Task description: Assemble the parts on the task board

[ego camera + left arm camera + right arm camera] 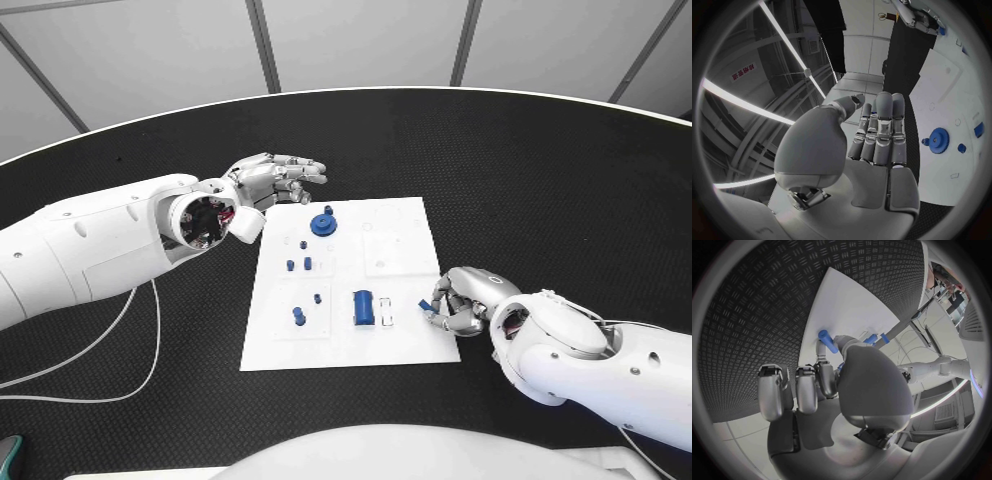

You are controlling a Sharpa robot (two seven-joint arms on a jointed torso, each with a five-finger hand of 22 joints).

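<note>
The white task board (404,345) lies mid-table. On it stand a blue gear (325,225), a large blue cylinder (364,307) and several small blue pegs (299,316). My right hand (464,300) is raised over the board's right edge and pinches a small blue part (427,305) between thumb and finger well above the board; the right wrist view shows this part (827,340) at the fingertips (822,351). My left hand (274,180) hovers off the board's far left corner and holds nothing. Its fingers (879,130) lie straight, with the gear (939,140) beside them.
The black table (548,170) stretches wide around the board. White cables (137,340) trail across it near my left arm. A small pale piece (387,307) lies beside the large cylinder. Shallow empty recesses (389,245) mark the board's right half.
</note>
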